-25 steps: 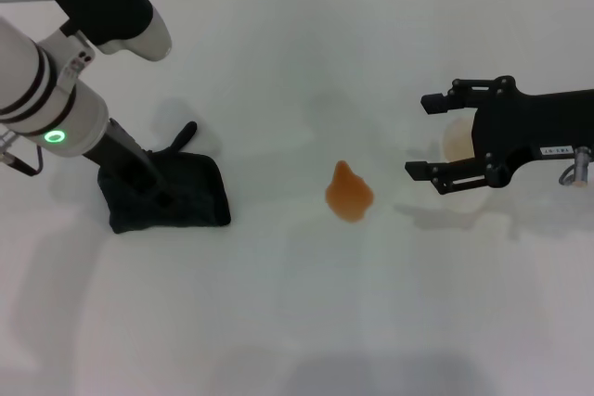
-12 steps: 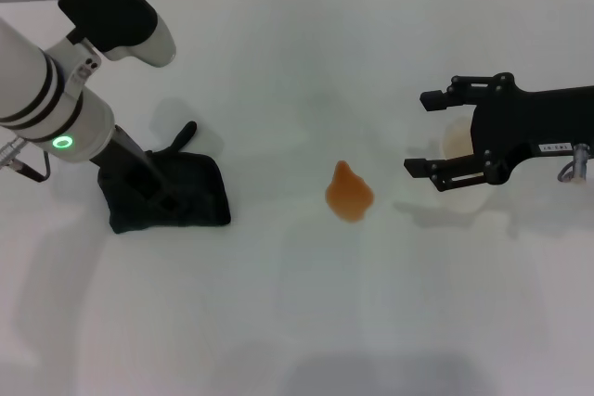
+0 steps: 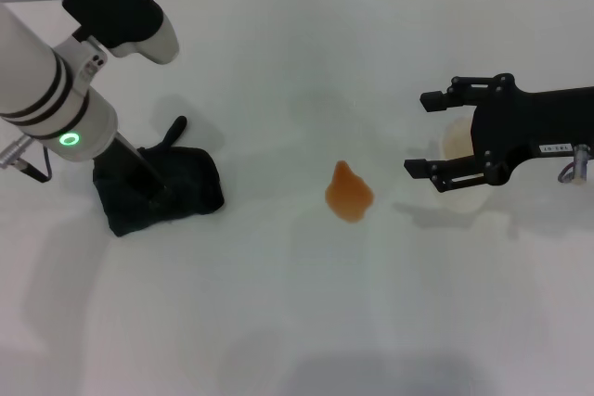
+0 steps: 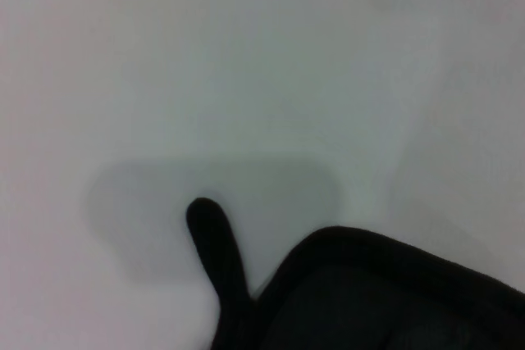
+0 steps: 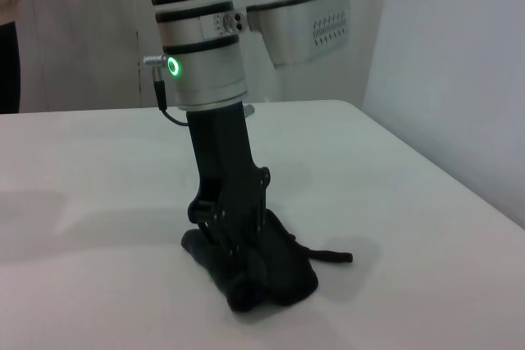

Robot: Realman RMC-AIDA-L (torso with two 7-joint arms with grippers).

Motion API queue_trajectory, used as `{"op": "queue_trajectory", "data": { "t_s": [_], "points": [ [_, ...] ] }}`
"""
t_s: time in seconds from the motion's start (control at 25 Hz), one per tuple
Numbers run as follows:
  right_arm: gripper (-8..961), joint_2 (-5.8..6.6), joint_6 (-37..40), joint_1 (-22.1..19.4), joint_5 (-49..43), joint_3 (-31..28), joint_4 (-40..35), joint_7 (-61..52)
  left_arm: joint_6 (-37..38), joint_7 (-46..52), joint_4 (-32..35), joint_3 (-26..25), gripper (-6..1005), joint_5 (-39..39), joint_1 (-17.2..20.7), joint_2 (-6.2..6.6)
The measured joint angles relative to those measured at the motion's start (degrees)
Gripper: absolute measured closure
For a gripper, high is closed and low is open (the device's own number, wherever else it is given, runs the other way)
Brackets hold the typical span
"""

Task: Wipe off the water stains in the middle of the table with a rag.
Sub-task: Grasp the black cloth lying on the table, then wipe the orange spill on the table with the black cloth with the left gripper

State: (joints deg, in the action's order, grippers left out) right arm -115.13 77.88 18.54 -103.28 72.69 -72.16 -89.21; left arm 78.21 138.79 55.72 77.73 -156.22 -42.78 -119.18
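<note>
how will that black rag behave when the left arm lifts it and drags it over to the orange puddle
Probably floppy: the rag lies bunched in soft folds with a thin tail, so it will likely sag and dangle from the left tool. It looks light for its size. Dragged across the smooth table, it may crumple or trail rather than stay flat over the water stains.

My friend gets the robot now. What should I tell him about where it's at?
Left gripper: down on the rag, at the left side of the table; its jaws are closing on it.
Right gripper: open, idle at the right by a cup.
Stain: orange puddle mid-table, untouched, apart from the rag.
Done: rag reached.
Left: bring the rag to the stain and wipe.
</note>
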Motion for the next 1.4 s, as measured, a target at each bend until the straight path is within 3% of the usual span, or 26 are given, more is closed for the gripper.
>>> {"op": "queue_trajectory", "data": {
  "t_s": [0.32, 0.52, 0.84, 1.08, 1.2, 1.4],
  "points": [
    [109, 0.00, 0.00, -0.04, 0.02, 0.00, 0.02, 0.00, -0.29, 0.47, -0.97, 0.01, 727, -0.18, -0.72, 0.01],
    [109, 0.00, 0.00, -0.07, 0.02, 0.00, 0.01, 0.00, -0.77, 0.80, -0.68, 0.03, 896, -0.02, -0.72, -0.07],
    [109, 0.00, -0.06, -0.05, 0.01, 0.00, 0.00, 0.00, -6.08, 1.08, -0.45, -0.03, 917, 8.05, -1.21, -0.13],
    [108, 0.00, -0.10, -0.02, 0.01, 0.09, 0.01, 0.05, -14.41, -0.63, -1.17, 0.60, 917, 20.71, -1.53, -0.19],
    [108, 0.00, -0.10, -0.03, 0.00, 0.15, 0.01, 0.06, -17.82, -2.55, -1.34, 3.93, 916, 26.50, -1.53, -0.20],
    [108, 0.00, -0.10, -0.02, 0.01, 0.33, 0.01, 0.03, -20.53, -3.93, -3.27, 8.79, 916, 29.84, -2.10, -0.23]
  ]
}}
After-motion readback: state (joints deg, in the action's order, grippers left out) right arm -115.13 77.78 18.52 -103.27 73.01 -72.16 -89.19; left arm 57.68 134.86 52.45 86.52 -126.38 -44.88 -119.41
